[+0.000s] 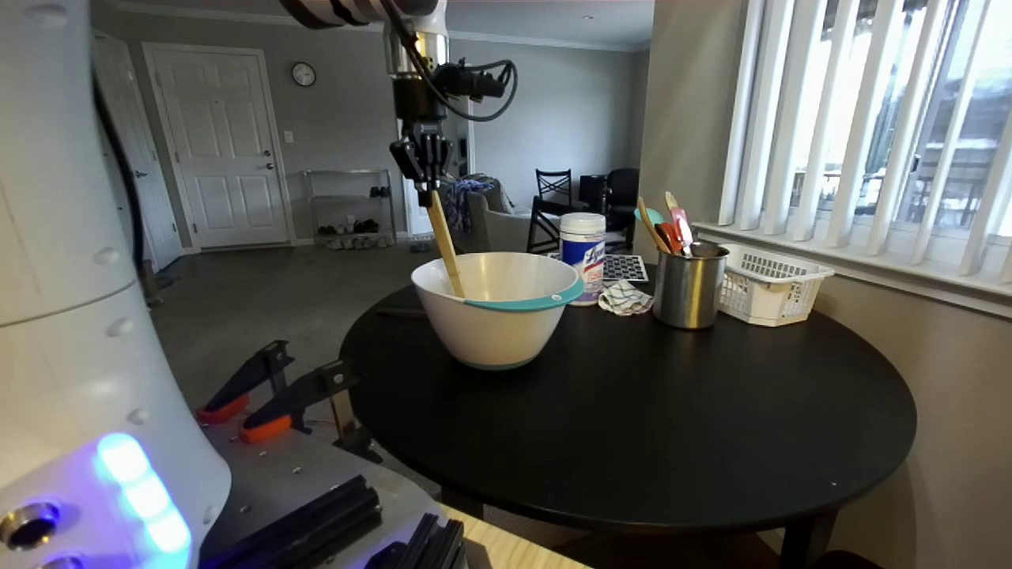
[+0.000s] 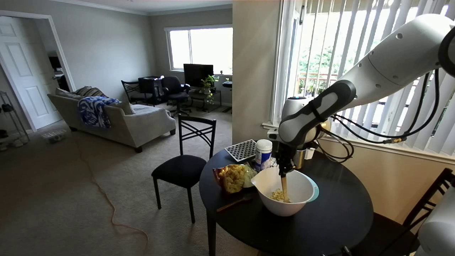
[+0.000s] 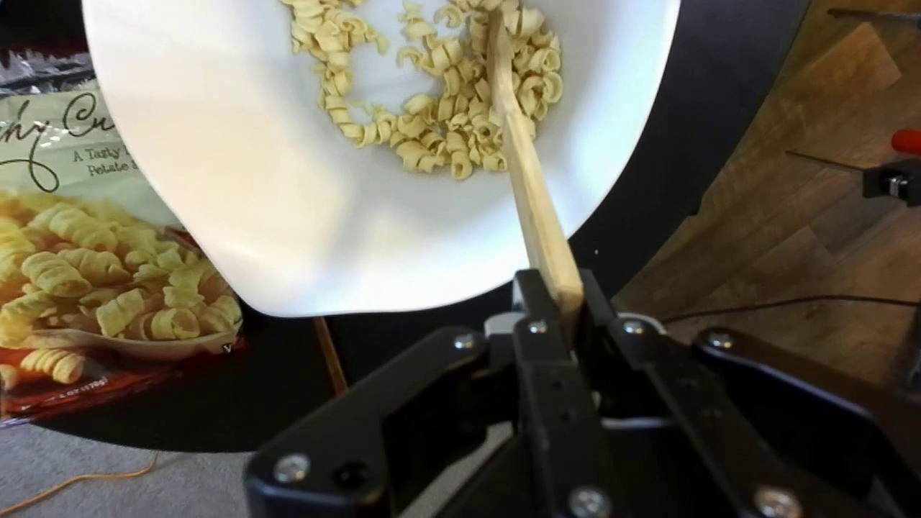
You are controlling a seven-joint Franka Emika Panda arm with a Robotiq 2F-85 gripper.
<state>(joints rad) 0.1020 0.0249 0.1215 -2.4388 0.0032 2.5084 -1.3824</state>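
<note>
Fingers are clamped on the wooden utensil near its top end, one either side; it leans down into the bowl, lower end in among the yellow curls. Can't tell if it touches the bowl's floor. Handling, my read: dry wood, light, stiff, unlikely to break. Narrow and fairly smooth, so it would probably swivel in the grip before dropping. Hold sits far from the working end = long lever; flat sides of the handle, just clear above the bowl's rim, would be a firmer spot. Curls look light and brittle, hard pressing could crush them. Bowl looks like plastic, probably light enough to scoot; best hold on it is the teal handle, opposite the spout. Around it: snack bag just beside the bowl, spout side; second wooden utensil flat on the worktop, near the spout. In an exterior view, beyond the bowl and going outward: wipes canister, checked cloth, steel pot with utensils standing in it, white basket.
</note>
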